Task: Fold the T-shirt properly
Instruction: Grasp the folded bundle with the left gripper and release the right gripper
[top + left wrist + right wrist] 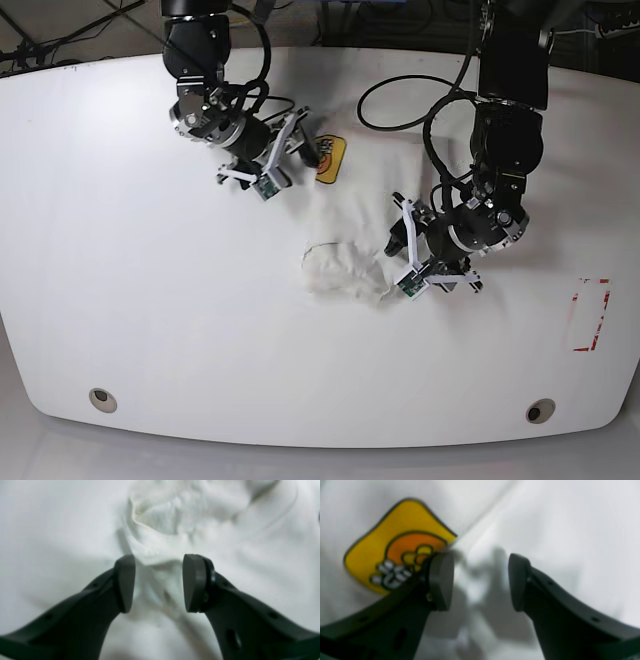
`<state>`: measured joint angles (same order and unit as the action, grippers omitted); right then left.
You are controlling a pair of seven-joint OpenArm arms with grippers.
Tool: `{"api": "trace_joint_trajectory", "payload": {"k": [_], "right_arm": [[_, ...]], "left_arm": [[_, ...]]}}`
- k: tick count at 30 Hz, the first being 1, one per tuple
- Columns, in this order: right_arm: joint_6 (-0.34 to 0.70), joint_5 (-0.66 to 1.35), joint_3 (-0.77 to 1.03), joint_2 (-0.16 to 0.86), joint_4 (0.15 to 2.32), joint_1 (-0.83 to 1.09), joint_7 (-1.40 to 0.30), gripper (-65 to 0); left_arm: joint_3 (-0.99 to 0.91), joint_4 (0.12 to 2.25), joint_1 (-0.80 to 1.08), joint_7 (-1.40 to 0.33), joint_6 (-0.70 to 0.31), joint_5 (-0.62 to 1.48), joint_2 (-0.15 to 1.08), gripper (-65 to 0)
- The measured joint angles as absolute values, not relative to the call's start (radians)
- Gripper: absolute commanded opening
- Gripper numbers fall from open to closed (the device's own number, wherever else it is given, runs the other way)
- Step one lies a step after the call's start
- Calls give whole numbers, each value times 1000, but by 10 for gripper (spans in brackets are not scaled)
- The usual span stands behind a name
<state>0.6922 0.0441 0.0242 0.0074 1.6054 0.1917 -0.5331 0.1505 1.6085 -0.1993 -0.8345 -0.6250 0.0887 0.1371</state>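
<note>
We are at the reach-in step: the T-shirt (345, 270) lies bunched mid-table. Beside its folds our left gripper (158, 582) gapes, holding nothing; near its yellow graphic (395, 547) our right gripper (481, 581) gapes too. Next, we judge, both must close on cloth.

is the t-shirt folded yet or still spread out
Bunched up, not neatly folded. The T-shirt lies gathered mid-table with a crumpled bunch at one end, and its yellow graphic shows.
</note>
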Motion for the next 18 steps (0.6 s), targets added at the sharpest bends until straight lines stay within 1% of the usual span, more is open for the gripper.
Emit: {"api": "trace_joint_trajectory", "payload": {"k": [6, 9, 11, 13, 16, 18], "right_arm": [[694, 33, -75, -31, 1615, 167, -595, -323], [693, 44, -88, -33, 1617, 154, -602, -323], [693, 45, -87, -32, 1620, 152, -603, -323], [693, 44, -83, -24, 1621, 151, -604, -323], [692, 44, -80, -16, 1621, 150, -605, -323], [693, 44, -78, -4, 1621, 150, -606, -323]], "left_arm": [[150, 1719, -169, -831, -620, 89, 134, -371], [147, 1766, -116, -831, -617, 89, 130, -369], [147, 1784, -78, -836, -590, 89, 123, -362], [147, 1786, -48, -838, -510, 88, 101, -312], [152, 1775, -20, -821, -451, 90, 78, -214], [154, 1745, -7, -817, -444, 94, 75, -196]]}}
